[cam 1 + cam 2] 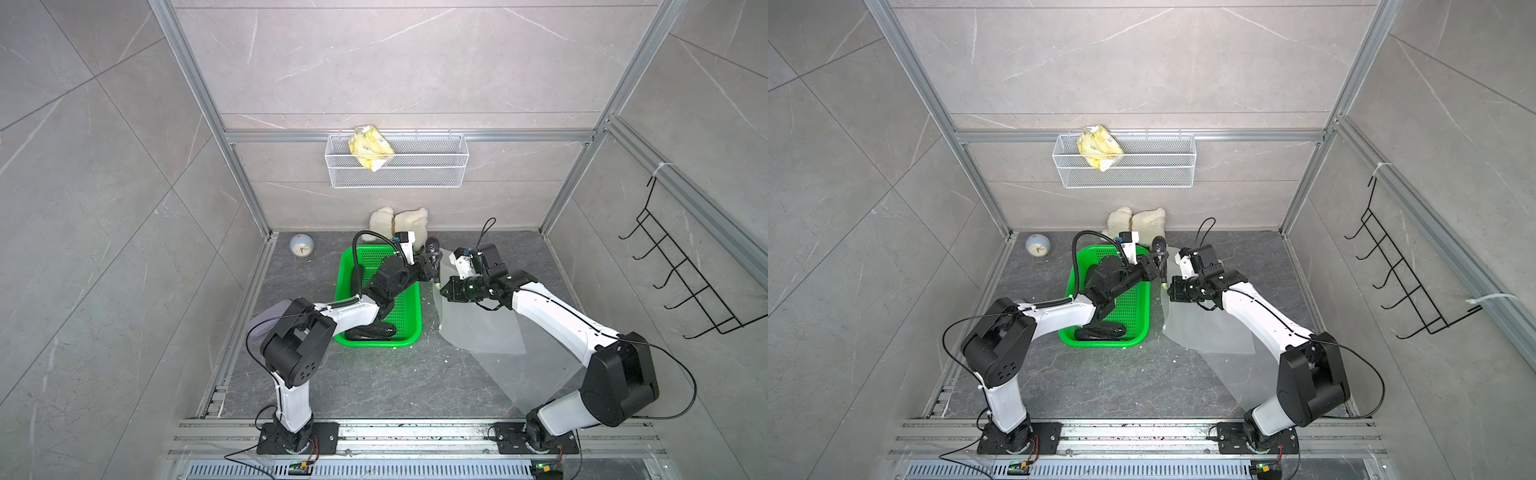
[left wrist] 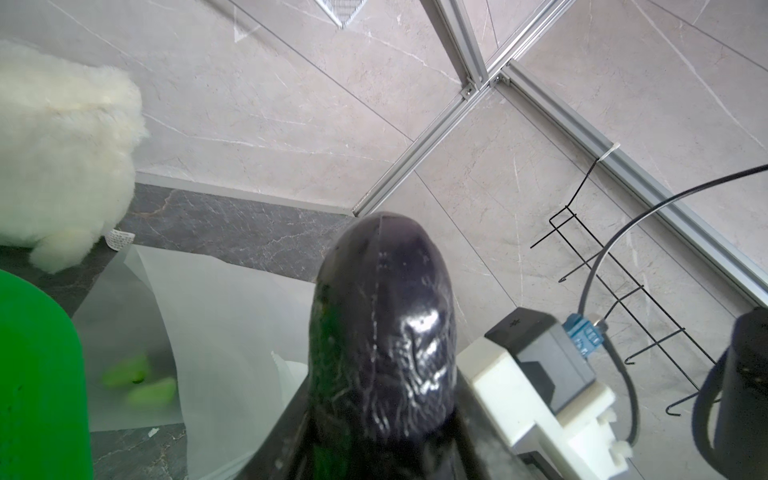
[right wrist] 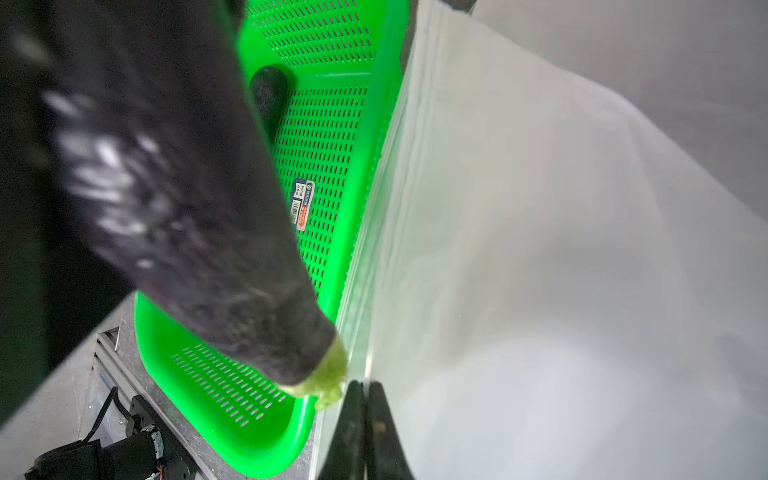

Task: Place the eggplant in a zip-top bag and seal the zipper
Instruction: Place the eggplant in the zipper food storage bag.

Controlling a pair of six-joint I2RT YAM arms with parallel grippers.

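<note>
Closest to the left wrist lens, in the lower middle of its view, is the eggplant: dark purple and wrinkled, its rounded end pointing away from us toward the wall corner. The left gripper is clamped on its body, one finger on each flank. In both top views the eggplant stands steeply, its long axis running from twelve to six o'clock, with the pale green stem end lowest.

That stem tip sits just beside the right gripper, at about its nine o'clock in a top view. The right gripper's jaws are pressed together on the lip of the zip-top bag and hold that edge lifted. The zipper tracks run along this edge. The rest of the bag trails toward four o'clock across the dark tabletop. We cannot tell whether the two lips are parted.

Just beside the bag's lifted edge, at its nine o'clock, is the green perforated basket, with a second eggplant lying at its near end.

We judge the eggplant to be at the mouth but not yet inside. The bag's depth lies toward three or four o'clock from the left gripper, while the eggplant is near upright. The left arm would therefore need to tip it and feed it stem-first that way, with the right arm, the nearer to the bag, keeping the lip raised.
</note>
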